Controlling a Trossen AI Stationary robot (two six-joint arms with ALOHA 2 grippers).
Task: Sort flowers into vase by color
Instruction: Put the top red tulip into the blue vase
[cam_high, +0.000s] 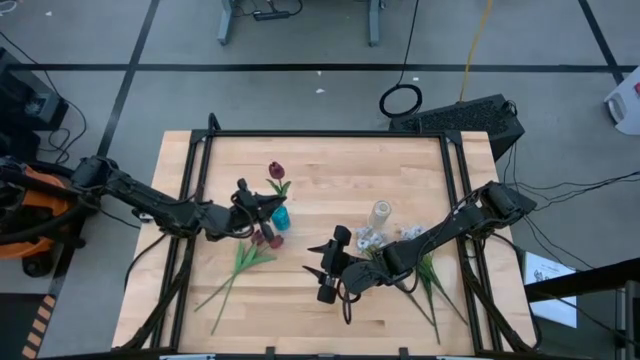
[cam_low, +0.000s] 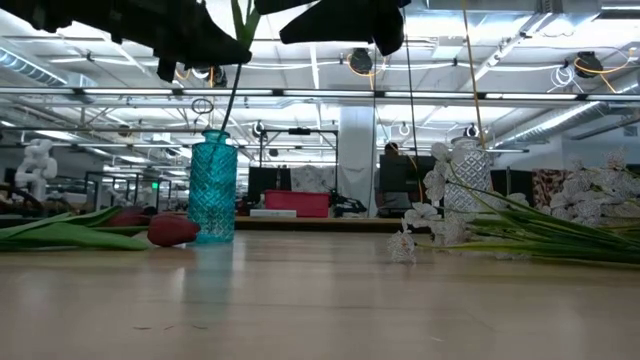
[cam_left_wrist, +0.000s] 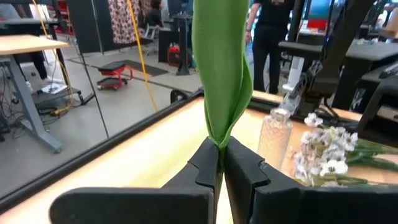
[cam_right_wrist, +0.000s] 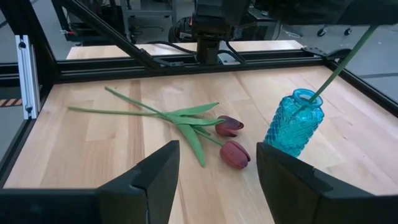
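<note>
My left gripper (cam_high: 262, 203) is shut on a red tulip (cam_high: 276, 172) whose stem (cam_right_wrist: 339, 65) runs down into the teal vase (cam_high: 281, 216) (cam_right_wrist: 295, 127). Two more red tulips (cam_high: 265, 238) (cam_right_wrist: 231, 140) lie flat on the table beside that vase, stems (cam_high: 228, 278) pointing to the near left. A clear vase (cam_high: 381, 212) (cam_left_wrist: 274, 134) stands right of centre, with white blossom sprays (cam_high: 370, 240) (cam_left_wrist: 324, 155) lying at its foot. My right gripper (cam_high: 325, 262) (cam_right_wrist: 217, 154) hovers open near the table's middle, facing the teal vase and touching nothing. My left gripper pinches the tulip between its two fingers (cam_left_wrist: 245, 171) on the leaf-wrapped stem (cam_left_wrist: 219, 134), partway along it. The fingers come level from the table's left and lie across the stem. The tulip stands tilted, its head raised toward the far side and its lower stem (cam_low: 228, 112) inside the teal vase's mouth.
Green stems (cam_high: 432, 285) of the white sprays lie under my right arm toward the near right edge. A black rail frame (cam_high: 330, 134) borders the table's far and side edges. Bare wood (cam_high: 330, 175) lies between the vases and the far rail. People stand in the room beyond.
</note>
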